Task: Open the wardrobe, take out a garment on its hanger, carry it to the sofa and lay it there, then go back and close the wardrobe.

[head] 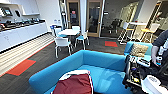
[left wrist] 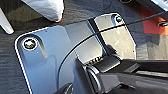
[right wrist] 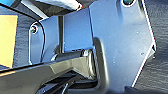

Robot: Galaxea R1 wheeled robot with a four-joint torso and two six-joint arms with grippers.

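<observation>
Lounge floor behind, garment (head: 75, 84) lies on sofa (head: 105, 62); wardrobe closing is left; jaws' state: cannot tell.

Dark carpet (head: 47, 56) with red patches, white table (head: 68, 31), chairs, kitchen counter (head: 20, 31).

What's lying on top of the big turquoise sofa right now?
The maroon garment with white trim lies on the sofa seat at the near left. The hanger cannot be made out, and the seat beneath the garment is covered.
</observation>
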